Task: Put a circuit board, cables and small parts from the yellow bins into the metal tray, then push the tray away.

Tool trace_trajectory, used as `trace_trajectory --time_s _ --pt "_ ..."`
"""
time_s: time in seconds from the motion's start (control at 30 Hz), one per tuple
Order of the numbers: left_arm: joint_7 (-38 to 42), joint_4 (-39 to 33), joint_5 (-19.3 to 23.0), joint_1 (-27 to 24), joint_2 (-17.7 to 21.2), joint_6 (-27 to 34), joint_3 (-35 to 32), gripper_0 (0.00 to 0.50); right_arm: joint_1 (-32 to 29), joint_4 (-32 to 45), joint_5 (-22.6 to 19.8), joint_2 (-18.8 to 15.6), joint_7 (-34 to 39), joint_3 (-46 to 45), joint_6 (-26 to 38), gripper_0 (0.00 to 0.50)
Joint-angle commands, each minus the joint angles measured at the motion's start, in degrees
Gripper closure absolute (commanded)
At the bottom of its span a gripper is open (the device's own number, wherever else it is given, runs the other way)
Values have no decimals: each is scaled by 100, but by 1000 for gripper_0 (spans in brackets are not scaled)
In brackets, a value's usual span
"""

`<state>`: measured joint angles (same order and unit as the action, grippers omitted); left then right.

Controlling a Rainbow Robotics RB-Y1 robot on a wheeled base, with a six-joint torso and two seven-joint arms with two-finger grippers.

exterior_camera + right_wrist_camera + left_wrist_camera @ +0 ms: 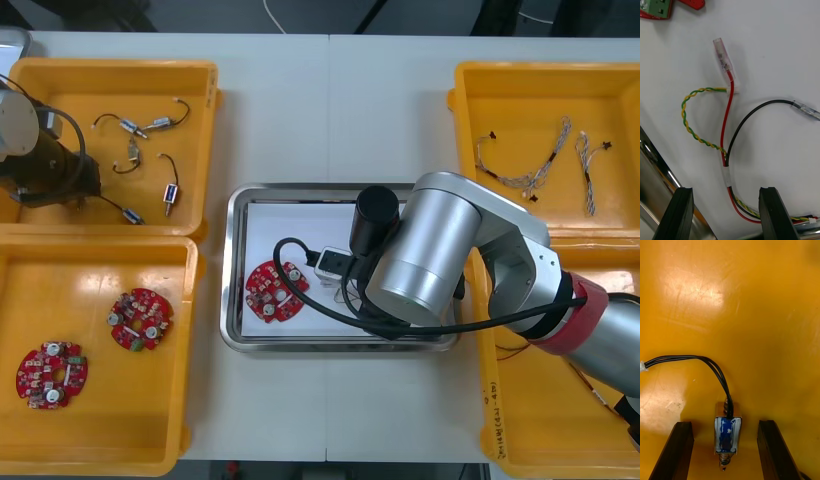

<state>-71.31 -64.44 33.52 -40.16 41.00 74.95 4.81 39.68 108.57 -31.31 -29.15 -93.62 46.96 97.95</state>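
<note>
Right wrist view, fingers (675,215) wide, cable (727,123) between

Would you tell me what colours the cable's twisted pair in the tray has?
The twisted pair is green and yellow; right wrist view.

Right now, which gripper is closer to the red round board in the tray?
Right. The right gripper hangs over the metal tray near the circuit board; the left gripper is away over a yellow bin, around a small metal part.
</note>
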Motion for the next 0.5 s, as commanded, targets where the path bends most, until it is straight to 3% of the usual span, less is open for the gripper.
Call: trace_trajectory --time_s 0.03,0.1,0.13,0.2,0.23,0.33,0.5 --pt "-340 45 -73 -211 -101 -86 55 0 -30 252 -59 94 -279 -372 189 0" --pt "-340 45 -91 -211 -101 -86 55 0 -21 332 -50 120 -297 -468 374 0" --pt "-340 45 -100 -211 -101 -86 55 108 -13 402 -50 129 -297 -547 523 0" --pt "-331 45 -109 -211 -101 -86 55 415 -4 499 -50 155 -297 -662 743 0" --pt "-340 45 -100 -211 -101 -86 55 498 5 586 -50 173 -288 -741 892 0" --pt "-340 45 -82 -202 -101 -69 55 500 -4 806 -85 199 -297 -969 1205 0" --pt "-340 45 -56 -211 -101 -69 -33 500 -4 1158 -279 243 -270 -1453 1205 0"
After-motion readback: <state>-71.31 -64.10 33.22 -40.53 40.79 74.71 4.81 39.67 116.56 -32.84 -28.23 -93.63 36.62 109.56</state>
